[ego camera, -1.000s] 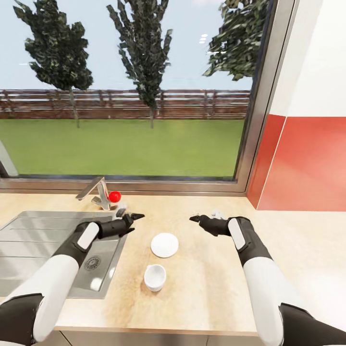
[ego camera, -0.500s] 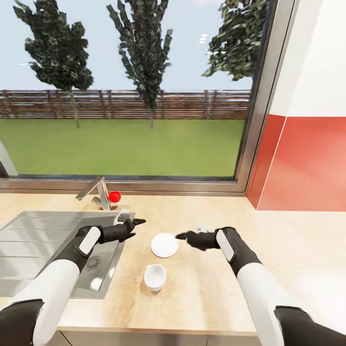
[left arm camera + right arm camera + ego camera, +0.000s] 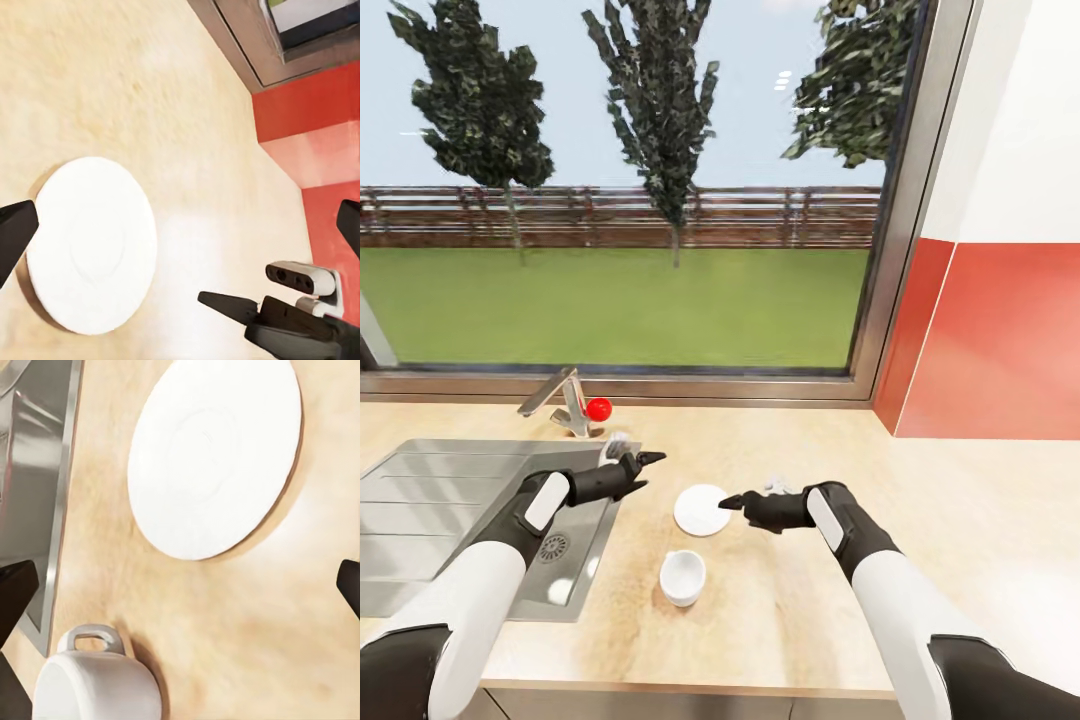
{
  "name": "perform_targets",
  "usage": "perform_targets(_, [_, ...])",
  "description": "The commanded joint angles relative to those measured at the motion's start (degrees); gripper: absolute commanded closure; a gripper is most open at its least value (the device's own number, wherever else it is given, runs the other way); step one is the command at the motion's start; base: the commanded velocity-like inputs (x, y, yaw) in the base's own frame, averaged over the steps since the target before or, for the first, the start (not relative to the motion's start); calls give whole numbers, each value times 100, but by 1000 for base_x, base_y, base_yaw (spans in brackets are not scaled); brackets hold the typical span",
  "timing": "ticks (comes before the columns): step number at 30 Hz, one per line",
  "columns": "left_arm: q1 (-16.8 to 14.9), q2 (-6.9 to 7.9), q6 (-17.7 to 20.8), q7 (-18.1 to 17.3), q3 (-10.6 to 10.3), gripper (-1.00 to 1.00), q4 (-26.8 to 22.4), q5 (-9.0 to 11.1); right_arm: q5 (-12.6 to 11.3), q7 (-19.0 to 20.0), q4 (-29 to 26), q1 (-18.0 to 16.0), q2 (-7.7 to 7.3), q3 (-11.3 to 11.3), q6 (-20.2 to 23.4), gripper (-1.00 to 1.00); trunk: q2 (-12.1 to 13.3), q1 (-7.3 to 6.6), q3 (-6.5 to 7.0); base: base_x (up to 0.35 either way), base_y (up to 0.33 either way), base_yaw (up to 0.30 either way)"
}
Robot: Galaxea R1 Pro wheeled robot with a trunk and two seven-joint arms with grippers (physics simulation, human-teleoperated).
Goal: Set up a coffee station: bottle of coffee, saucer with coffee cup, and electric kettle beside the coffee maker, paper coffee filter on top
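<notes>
Jaws: right gripper point(image 3: 728, 500) has both fingers spread wide; in its wrist view the two dark tips sit at opposite edges with nothing between them but worktop. It hovers just beside the right rim of the saucer point(image 3: 702, 510), holding nothing. Left gripper point(image 3: 650, 459) is also spread and empty, its tips at opposite edges of its own wrist view, poised at the back right corner of the sink point(image 3: 460, 520).

Task things: saucer lies flat on the kitchen countertop point(image 3: 790, 600), bare. The coffee cup point(image 3: 682, 576) stands upright just in front of it, apart from it, handle toward the saucer side in the right wrist view.

Risks (judgement):
- Saucer is thin and flat on the board. A side approach may push it along the wood instead of getting a finger under the rim.
- A shoved saucer could knock the cup, which stands close.
- Sink edge is near on the left; anything sliding that way could drop into the basin.

Surface and room: light wood-grain worktop, matte. Steel sink with ribbed drainer and drain, faucet point(image 3: 560, 398) with a red knob behind it. Large window point(image 3: 620, 200) onto lawn, fence and trees. Red backsplash point(image 3: 1000, 340) under white wall at right.
</notes>
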Motion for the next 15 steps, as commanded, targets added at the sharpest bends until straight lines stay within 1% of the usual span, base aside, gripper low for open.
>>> perform_targets(1, [-5,-1,27,-96,19,-100,2,-10,22,30,5,-6,7,-47,39,-100,-14,4,-14,0,0,0])
perform_targets(3, [2,0,-50,-330,8,-100,20,-14,20,45,12,-6,7,-47,39,-100,-14,4,-14,0,0,0])
perform_targets(5, [11,1,-146,-418,-43,-100,40,-16,21,53,16,-6,7,-47,39,-100,-14,4,-14,0,0,0])
perform_targets(12, [155,2,-491,-510,-355,-100,67,-13,15,61,20,-6,7,-42,39,-100,-14,4,-14,5,0,0])
perform_targets(15, [186,0,-536,-516,-404,-100,69,-11,14,62,20,-6,7,-45,39,-100,-14,4,-14,174,0,0])
